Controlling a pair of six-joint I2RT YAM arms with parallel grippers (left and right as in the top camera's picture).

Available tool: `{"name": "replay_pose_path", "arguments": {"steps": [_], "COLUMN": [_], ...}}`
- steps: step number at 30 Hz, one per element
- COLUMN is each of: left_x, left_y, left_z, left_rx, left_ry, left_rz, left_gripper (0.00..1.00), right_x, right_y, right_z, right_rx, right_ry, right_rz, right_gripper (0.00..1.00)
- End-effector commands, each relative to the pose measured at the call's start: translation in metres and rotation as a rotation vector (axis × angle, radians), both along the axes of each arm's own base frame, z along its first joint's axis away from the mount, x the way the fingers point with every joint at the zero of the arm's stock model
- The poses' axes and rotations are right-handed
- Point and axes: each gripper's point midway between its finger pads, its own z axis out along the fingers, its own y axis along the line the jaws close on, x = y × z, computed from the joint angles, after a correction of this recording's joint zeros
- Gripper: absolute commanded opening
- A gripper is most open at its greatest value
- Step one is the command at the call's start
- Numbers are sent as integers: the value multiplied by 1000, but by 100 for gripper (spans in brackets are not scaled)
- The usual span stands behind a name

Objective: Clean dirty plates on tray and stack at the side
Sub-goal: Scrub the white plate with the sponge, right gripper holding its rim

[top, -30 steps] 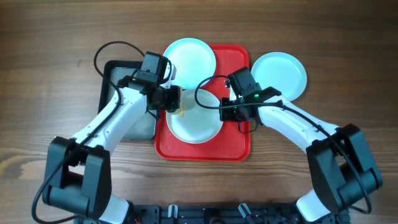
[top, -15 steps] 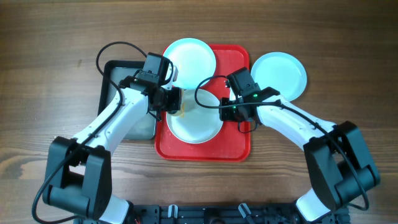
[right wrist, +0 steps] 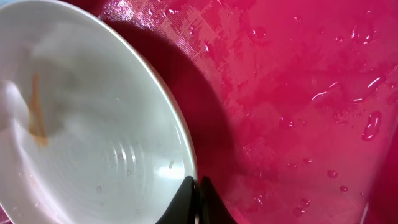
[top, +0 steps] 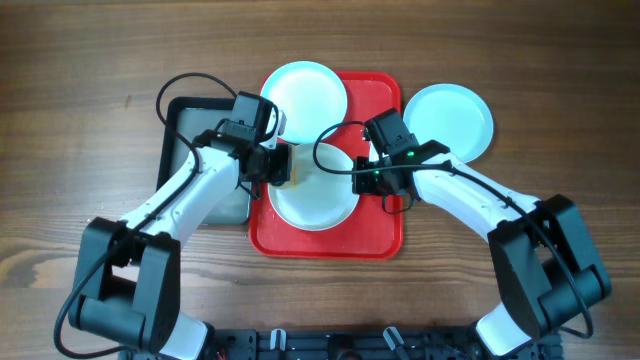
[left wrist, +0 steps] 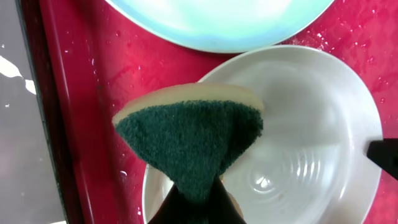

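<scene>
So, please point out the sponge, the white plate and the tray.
sponge (left wrist: 189,142), left wrist view, green scouring face.
white plate (right wrist: 93,124), right wrist view, inside surface.
tray (right wrist: 298,93), right wrist view, wet bare floor.

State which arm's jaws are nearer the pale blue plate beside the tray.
Right. The right jaws pinch the white plate's rim on the pale blue plate's side; the left jaws hold a sponge at its opposite rim.

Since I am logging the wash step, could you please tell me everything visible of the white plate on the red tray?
The white plate is round, shallow plastic, with faint rings at its centre, water drops and an orange smear inside. It sits on the wet red tray beside a pale blue plate. The right tool pinches its rim; a green-faced sponge is over the opposite edge, contact unclear.
</scene>
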Motion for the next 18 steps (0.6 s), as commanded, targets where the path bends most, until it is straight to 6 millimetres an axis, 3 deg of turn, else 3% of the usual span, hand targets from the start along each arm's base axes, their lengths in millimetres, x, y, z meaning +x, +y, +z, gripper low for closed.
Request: {"name": "replay_pose_path", "arguments": {"steps": [1, 6, 13, 18], "left_x": [-4, -1, -7, -14], "left_y": [0, -1, 1, 3], "left_z": [-11, -17, -54, -61], "left_rx": [7, 3, 30, 42], "left_ry": [2, -9, 75, 113], "left_rz": [-21, -21, -21, -21], "left_gripper": [4, 4, 4, 4], "right_x": [-1, -1, -1, -1], "right_y": [-2, -1, -1, 6], "right_z": [-8, -8, -8, -6], "right_rx": [-15, -10, -9, 25], "right_ry": [14, 14, 15, 11], "right_rz": [-12, -9, -9, 20], "right_gripper": [4, 4, 4, 4]}}
